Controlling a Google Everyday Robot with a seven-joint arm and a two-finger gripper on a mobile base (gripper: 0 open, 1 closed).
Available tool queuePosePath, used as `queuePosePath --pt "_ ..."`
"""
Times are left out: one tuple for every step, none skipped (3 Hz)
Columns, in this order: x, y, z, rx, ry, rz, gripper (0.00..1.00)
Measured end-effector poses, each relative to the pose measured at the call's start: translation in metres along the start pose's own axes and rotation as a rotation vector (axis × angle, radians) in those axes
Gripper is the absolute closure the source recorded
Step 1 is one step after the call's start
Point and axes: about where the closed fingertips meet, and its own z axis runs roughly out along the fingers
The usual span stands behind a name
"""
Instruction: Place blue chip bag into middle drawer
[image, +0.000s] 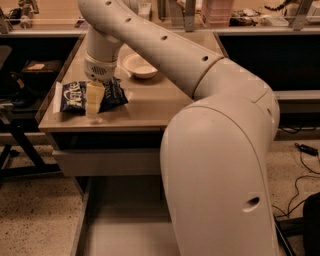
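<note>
Gripper (95, 107) low over one blue chip bag (71, 98), one bowl (140, 66) nearby, one middle drawer (120, 235) open below; jaws' spread unclear.

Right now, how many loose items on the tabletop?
2: blue chip bag near the front-left corner, under the end effector; white bowl behind it. The arm may hide more.
</note>
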Motion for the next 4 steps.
queuePosePath --pt "-0.0001 0.0003 0.0004 0.003 0.001 0.0 0.41" --pt "-0.0001 0.0003 0.0005 0.003 0.001 0.0 0.65" --pt "-0.0001 0.0003 0.0004 0.003 0.001 0.0 0.88" --pt "-0.0013 0.0003 -0.003 0.003 0.002 0.0 1.0"
